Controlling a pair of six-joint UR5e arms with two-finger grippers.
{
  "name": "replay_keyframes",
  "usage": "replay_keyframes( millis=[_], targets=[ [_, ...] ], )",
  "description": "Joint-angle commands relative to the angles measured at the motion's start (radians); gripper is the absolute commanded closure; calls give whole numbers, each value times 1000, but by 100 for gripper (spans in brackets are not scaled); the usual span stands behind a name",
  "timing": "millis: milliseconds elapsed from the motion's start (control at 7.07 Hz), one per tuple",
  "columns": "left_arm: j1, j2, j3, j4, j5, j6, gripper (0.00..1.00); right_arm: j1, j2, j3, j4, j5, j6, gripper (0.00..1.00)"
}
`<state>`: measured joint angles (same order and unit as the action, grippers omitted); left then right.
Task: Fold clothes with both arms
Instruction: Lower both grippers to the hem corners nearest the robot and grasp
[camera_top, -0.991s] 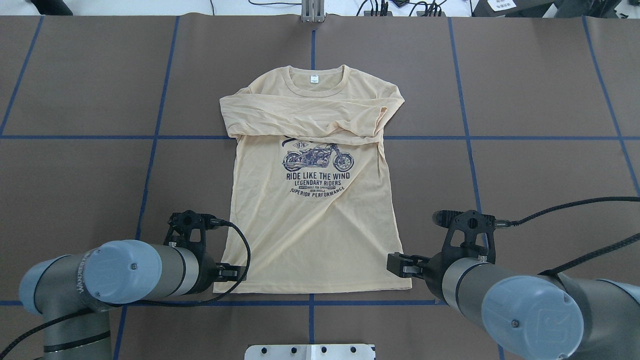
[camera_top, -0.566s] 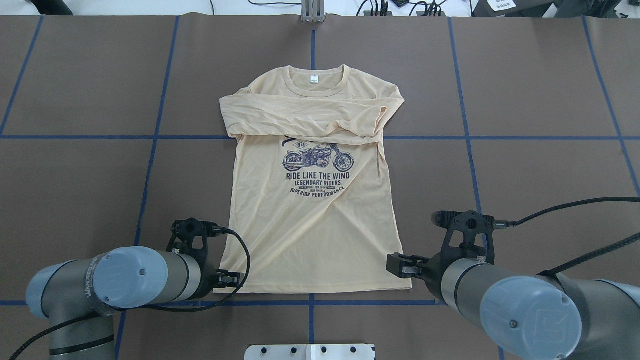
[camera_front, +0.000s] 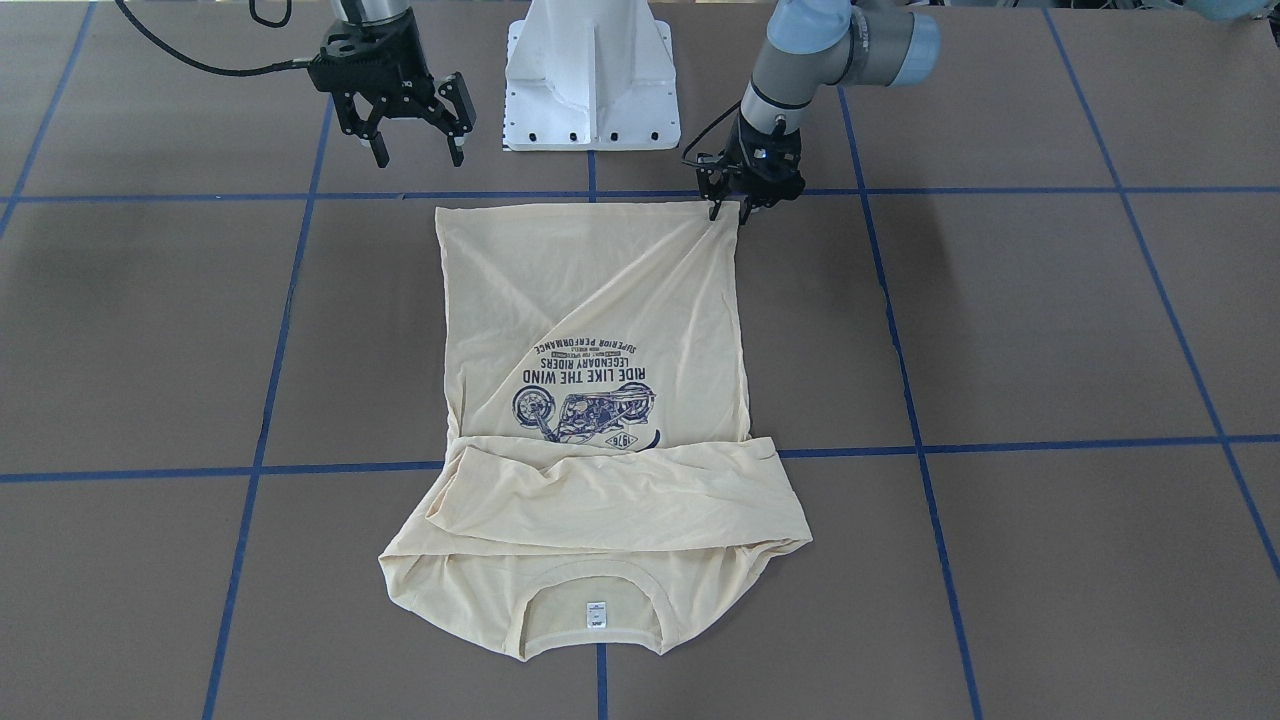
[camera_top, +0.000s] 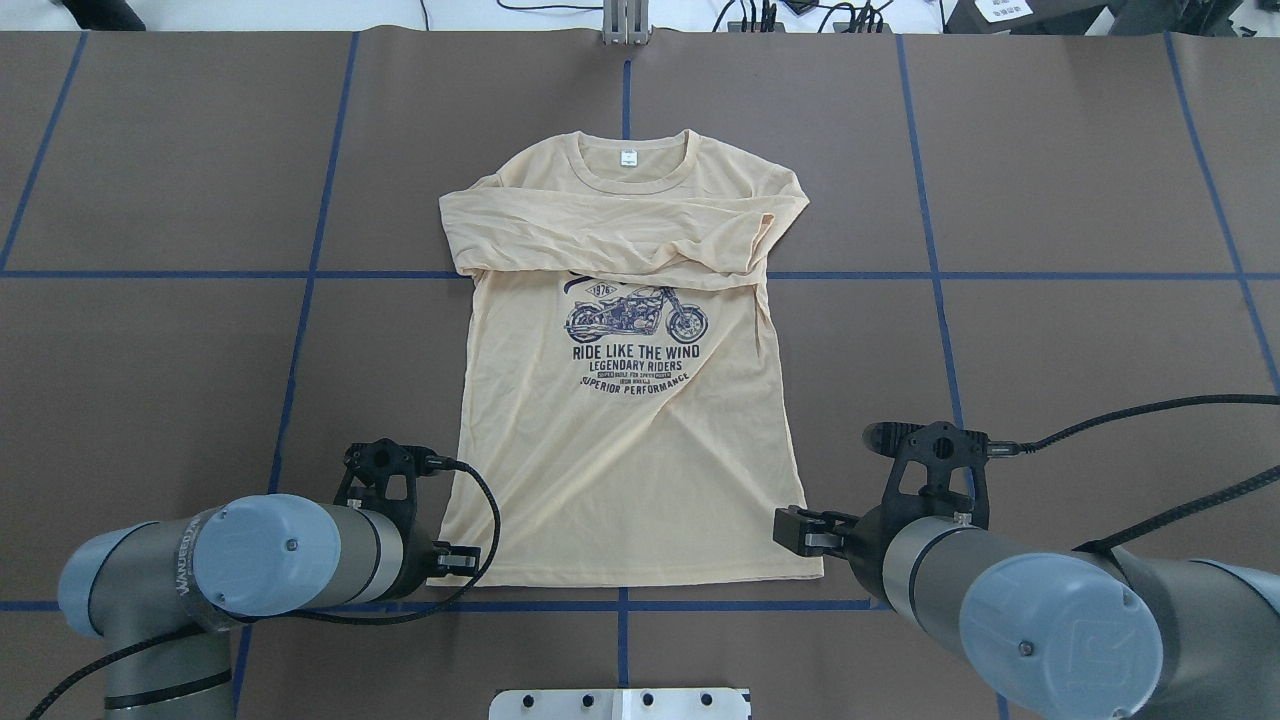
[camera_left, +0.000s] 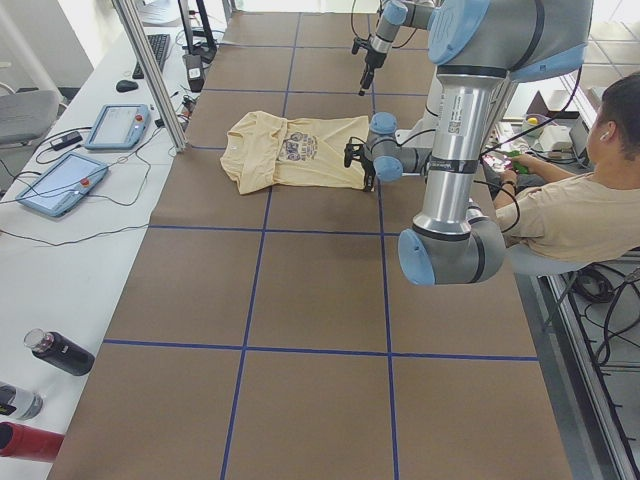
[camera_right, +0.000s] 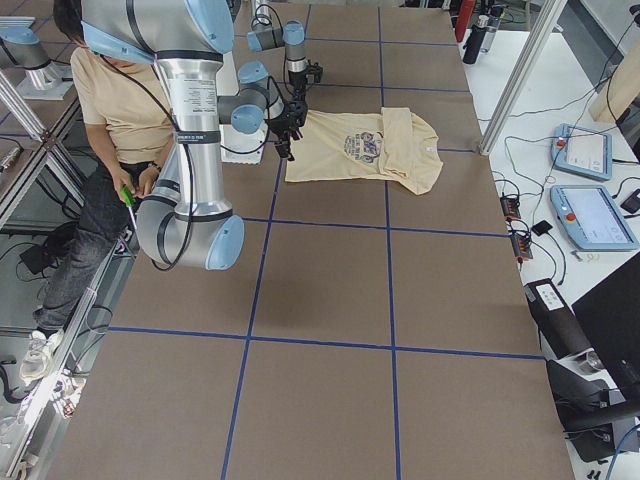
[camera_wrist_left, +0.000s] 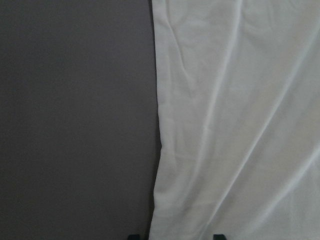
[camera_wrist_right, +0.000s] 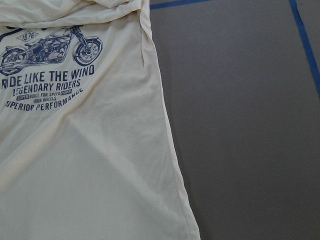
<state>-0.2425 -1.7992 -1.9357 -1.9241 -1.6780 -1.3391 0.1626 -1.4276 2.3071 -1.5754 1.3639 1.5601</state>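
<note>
The left gripper (camera_top: 458, 560) has come down and drawn in a little toward the near edge of the surface (camera_top: 150, 350) over the past second, and it now sits on the left corner of the hem (camera_top: 620, 580). In its wrist view two dark fingertips (camera_wrist_left: 134, 236) show apart, with the cloth's side edge running between them, so the jaws look spread astride the corner and not yet pinched on it (the corner itself lies below that view's frame). The T-shirt (camera_top: 620, 450) has not moved. It lies flat, print (camera_top: 636, 345) up, in the middle of the surface, with its collar toward the far edge and its hem toward the near edge. Both sleeves (camera_top: 600, 235) are already folded across the chest. The right gripper (camera_front: 420, 155) has held its place, hanging above the surface just beside the hem's right corner with its jaws wide apart and nothing in them. The two arms are therefore out of step. The left looks ready to close on its corner, while the right has yet to descend. The likely next fold, hem carried up toward the collar, needs both corners gripped first.
</note>
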Motion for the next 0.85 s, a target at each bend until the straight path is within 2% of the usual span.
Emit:
replay_keyframes(
  millis=[0,425,708],
  targets=[
    [0,0,-11,1,0,-2,99,0,1,0,0,0,0,0],
    [0,-2,-12,1,3,-41,100,-2,-1,-32,3,-2,2,0],
    [2,-3,-12,1,4,-41,100,-18,-2,-119,96,-43,5,2]
  ],
)
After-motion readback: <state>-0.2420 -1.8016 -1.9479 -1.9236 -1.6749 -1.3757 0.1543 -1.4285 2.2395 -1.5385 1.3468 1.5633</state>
